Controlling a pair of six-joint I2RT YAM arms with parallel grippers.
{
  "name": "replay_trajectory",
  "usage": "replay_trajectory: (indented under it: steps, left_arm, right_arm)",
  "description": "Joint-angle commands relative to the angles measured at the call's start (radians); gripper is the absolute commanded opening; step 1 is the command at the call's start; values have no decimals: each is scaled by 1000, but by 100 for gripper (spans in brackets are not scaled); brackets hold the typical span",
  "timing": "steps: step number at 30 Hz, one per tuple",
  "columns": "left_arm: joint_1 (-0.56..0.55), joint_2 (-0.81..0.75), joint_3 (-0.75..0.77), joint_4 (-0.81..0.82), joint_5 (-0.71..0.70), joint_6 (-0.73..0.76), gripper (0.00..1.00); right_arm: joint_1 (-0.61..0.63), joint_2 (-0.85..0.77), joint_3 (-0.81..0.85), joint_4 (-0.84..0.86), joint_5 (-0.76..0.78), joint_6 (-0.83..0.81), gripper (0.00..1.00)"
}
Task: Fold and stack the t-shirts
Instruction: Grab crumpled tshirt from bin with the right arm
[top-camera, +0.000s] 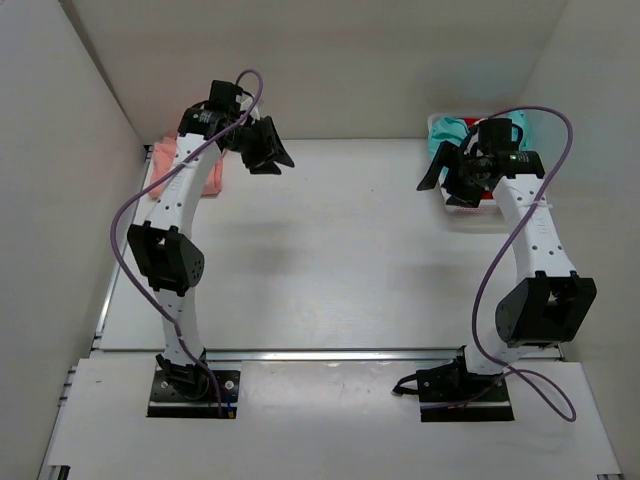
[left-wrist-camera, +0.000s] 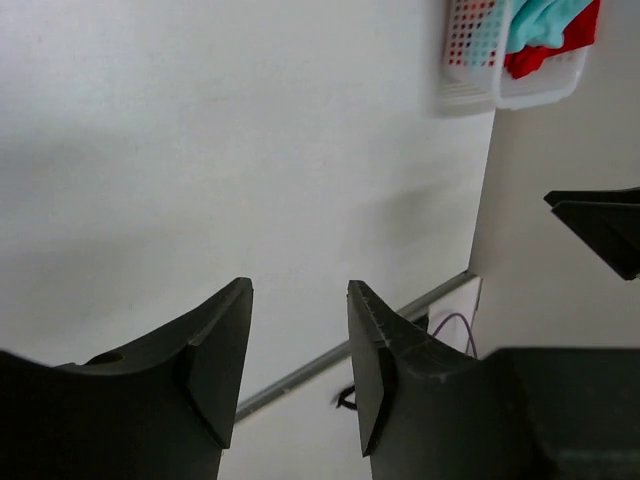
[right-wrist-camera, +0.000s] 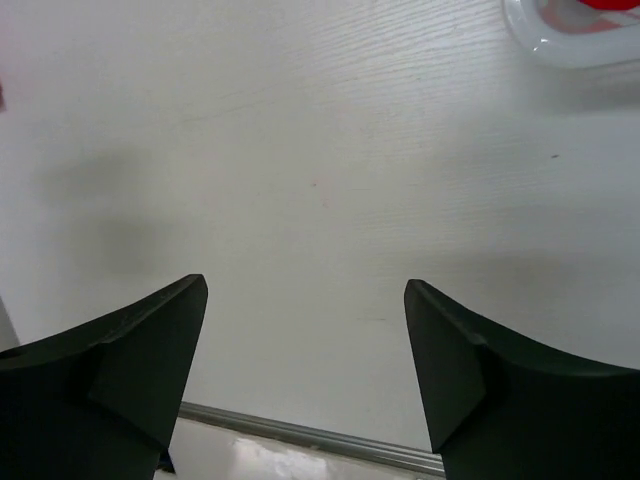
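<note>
While both arms hang over the white table, I see my left gripper partly open and my right gripper spread wide, neither holding anything. A teal t-shirt and a red t-shirt lie crumpled in the white basket at the far right corner, near the right gripper. A salmon pink t-shirt lies at the far left edge.

Checking all three views now, and no word, number, brand or sign is clear enough to read. Nothing legible shows on the bench, and nothing on the basket either.
</note>
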Motion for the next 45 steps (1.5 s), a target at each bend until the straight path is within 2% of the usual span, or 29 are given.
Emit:
replay_trajectory:
  steps: [1,5,6,8,9,10,11,12,14,15,16,19,20,22,23,24,25,27,28,31,32,34,37,38,39,40,41,43,45]
  left_arm:
    - [-17,-74,94,11,-46,40,55]
    - [-6,-107,214,-4,-115,82,55]
    - [-11,-118,281,-18,-171,88,55]
    - [-8,-130,396,-41,-273,109,57]
    - [-9,-135,441,-47,-339,108,56]
    - [-2,-159,440,-50,-354,105,51]
    - [27,-184,428,-53,-364,108,47]
    - [46,-196,406,-47,-349,103,46]
    - [54,-252,369,-55,-345,115,43]
    - [45,-271,377,-64,-382,120,41]
    - [10,-285,388,-78,-403,137,38]
    - [-49,-356,428,-66,-627,180,28]
    - [-55,-421,391,-46,-652,198,27]
    - [-32,-592,42,128,-692,229,25]
    - [-35,-749,-80,282,-692,255,25]
    - [-37,-910,-320,354,-681,290,27]
    - [-40,-990,-526,519,-684,309,36]
    - [-15,-1231,-754,686,-724,271,39]
    - [1,-1265,-826,728,-727,269,43]
    - [37,-1264,-827,709,-614,266,48]
    - [40,-1254,-817,689,-570,254,62]
    - [17,-1215,-810,662,-510,199,73]
    - [11,-1177,-819,614,-406,175,68]
    - [18,-1169,-832,605,-370,166,72]
    - [29,-1158,-836,592,-350,165,75]
    - [32,-1142,-836,582,-347,155,90]
    - [48,-1110,-820,551,-323,148,92]
    - [34,-1032,-765,493,-280,160,86]
    - [0,-964,-702,436,-234,149,58]
  right_arm:
    - [5,-16,65,-6,112,-98,79]
    - [11,-97,45,113,184,-182,88]
    - [8,-150,-23,198,186,-197,98]
    - [-29,-219,-123,392,157,-188,98]
    - [-32,-252,-162,423,135,-181,79]
    - [-61,-253,-180,467,134,-179,52]
    - [-76,-252,-199,483,135,-164,1]
    - [-96,-225,-196,480,144,-173,0]
    - [-103,-147,-149,428,137,-202,0]
    - [-113,-79,-98,407,155,-229,14]
    - [-103,-22,-64,377,169,-243,44]
    - [-147,85,-15,399,177,-211,52]
    - [-152,113,8,394,177,-208,60]
    - [-170,255,130,371,180,-213,69]
    - [-170,283,202,368,189,-226,70]
    - [-179,344,235,362,193,-221,70]
    - [-187,405,301,368,197,-220,70]
    - [-192,487,399,360,218,-219,70]
    - [-190,553,466,356,227,-231,73]
    - [-184,665,600,330,276,-234,78]
    - [-184,715,649,321,284,-230,77]
    - [-192,783,727,261,284,-224,75]
    - [-196,855,780,210,244,-222,74]
    - [-195,862,774,205,240,-223,73]
    - [-198,853,757,204,229,-222,53]
    - [-202,854,760,190,230,-220,33]
    - [-196,831,761,175,245,-219,0]
    - [-189,776,780,176,284,-222,0]
    - [-190,692,836,192,282,-214,0]
